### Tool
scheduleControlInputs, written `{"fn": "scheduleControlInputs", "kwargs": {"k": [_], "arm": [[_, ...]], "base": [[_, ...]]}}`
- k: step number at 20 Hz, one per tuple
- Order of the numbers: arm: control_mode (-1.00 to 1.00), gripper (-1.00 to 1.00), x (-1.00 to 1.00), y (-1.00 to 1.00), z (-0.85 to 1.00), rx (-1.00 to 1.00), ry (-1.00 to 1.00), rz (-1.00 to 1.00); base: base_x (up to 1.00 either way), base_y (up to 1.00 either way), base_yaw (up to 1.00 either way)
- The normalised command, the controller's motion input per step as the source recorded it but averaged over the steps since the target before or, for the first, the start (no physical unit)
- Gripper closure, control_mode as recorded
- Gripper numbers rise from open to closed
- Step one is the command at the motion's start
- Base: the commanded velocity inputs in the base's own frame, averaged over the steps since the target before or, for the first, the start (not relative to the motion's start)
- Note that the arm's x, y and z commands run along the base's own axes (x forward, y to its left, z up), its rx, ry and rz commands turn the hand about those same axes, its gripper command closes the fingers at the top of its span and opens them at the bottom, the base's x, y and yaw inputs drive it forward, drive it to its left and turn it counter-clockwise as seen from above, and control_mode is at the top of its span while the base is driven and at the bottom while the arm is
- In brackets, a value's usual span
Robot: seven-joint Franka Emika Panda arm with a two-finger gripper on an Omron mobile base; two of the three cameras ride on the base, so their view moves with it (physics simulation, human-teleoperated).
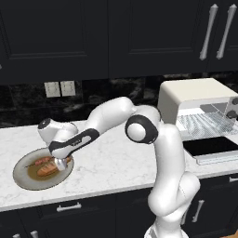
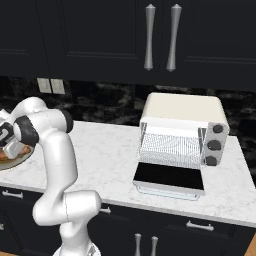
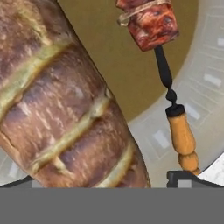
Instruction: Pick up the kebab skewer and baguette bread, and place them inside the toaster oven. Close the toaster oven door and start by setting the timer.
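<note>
Two foods are being shown on the plate [image 1: 21, 179] at the left end of the white marble counter [image 1: 111, 162]: the baguette bread [image 1: 46, 169] and, just beside it, the kebab skewer [image 1: 41, 161]. The gripper [image 1: 60, 163] is being held low over that plate, right above the bread, with the white arm bent down from the base. In the hand view the baguette bread [image 3: 65, 100] is being seen very close, golden-brown with pale scored lines, running diagonally between the two dark fingertips [image 3: 186, 177]. The fingers are being kept spread as wide as they go, one on each side of the loaf, and nothing is being gripped; whether they are touching the crust cannot be told. The kebab skewer [image 3: 164, 65] is being seen apart from the loaf, a reddish meat chunk at the top, a dark twisted stem and an orange wooden handle reaching towards the right fingertip.

Well apart to the right, the toaster oven [image 2: 182, 125] is being shown on the counter, cream-white, with a wire rack [image 2: 170, 147] inside and three dark knobs [image 2: 214, 145] down its right side. The toaster oven door [image 2: 167, 177] is lying folded down flat in front, dark glass up. Dark cabinets [image 2: 100, 35] are being seen above, with silver handles
</note>
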Motion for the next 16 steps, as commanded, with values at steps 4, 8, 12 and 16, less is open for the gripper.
{"fn": "scheduleControlInputs", "kwargs": {"k": [4,8,12,16], "arm": [[-1.00,1.00,-0.02,0.00,0.00,0.05,0.00,0.06],[-1.00,1.00,-0.19,0.00,-0.10,0.09,0.03,0.08],[-1.00,1.00,-0.37,-0.09,-0.10,0.11,0.02,0.09],[-1.00,1.00,-0.31,-0.32,0.34,0.11,0.00,0.09]], "base": [[0.00,0.00,0.00],[0.00,0.00,0.00],[0.00,0.00,0.00],[0.00,0.00,0.00]]}}
